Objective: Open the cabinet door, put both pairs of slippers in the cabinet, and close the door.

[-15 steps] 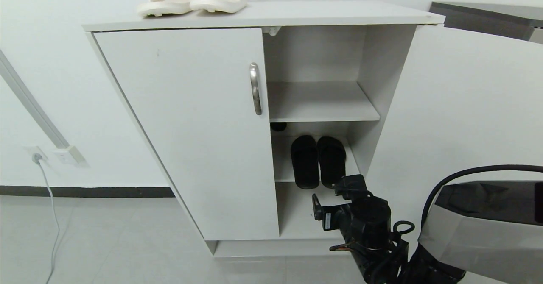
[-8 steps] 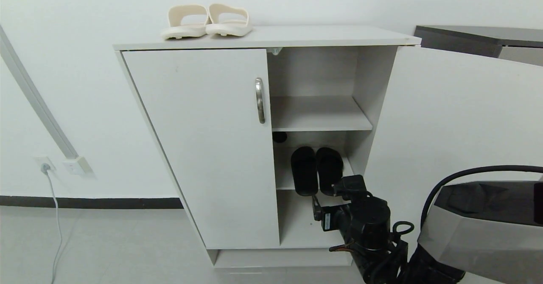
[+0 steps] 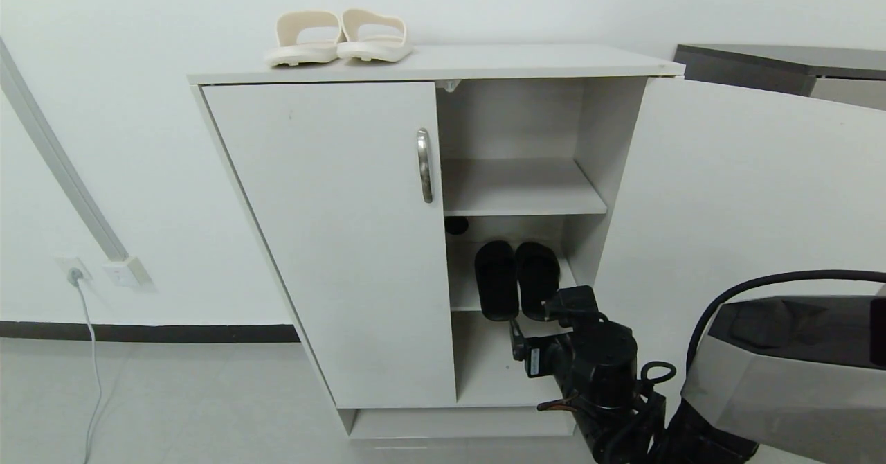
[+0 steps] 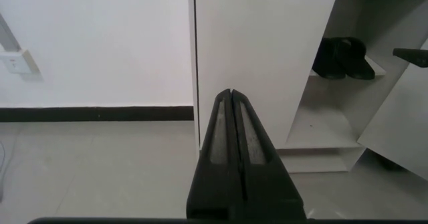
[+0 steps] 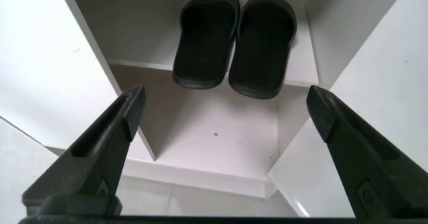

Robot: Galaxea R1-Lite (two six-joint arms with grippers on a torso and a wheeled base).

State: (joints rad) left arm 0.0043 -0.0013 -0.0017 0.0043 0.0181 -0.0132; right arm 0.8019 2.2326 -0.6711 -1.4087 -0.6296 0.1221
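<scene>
Resting side by side on the cabinet top [image 3: 526, 59], above the shut left door [image 3: 332, 242], the cream slippers [image 3: 339, 34] are the pair not yet stowed. The black slippers [image 5: 234, 43] lie on the middle shelf [image 3: 464, 298] beside the open right door [image 3: 734, 201], their near ends slightly over the shelf's front edge.

The right claw [image 5: 226, 100] hangs low before the open compartment, its fingers wide apart with nothing between them. The left claw [image 4: 231, 100] sits low near the cabinet's left side, its fingers pressed together and empty.

Assessment: the cream pair appears to be moulded foam, so probably light, a little springy and smooth-skinned. The broad arched strap on each looks like the firmest place to grip, with one finger passed under the arch. Clamping the two touching inner edges may lift both together. A nudge without a grip could slide them across the smooth top.
</scene>
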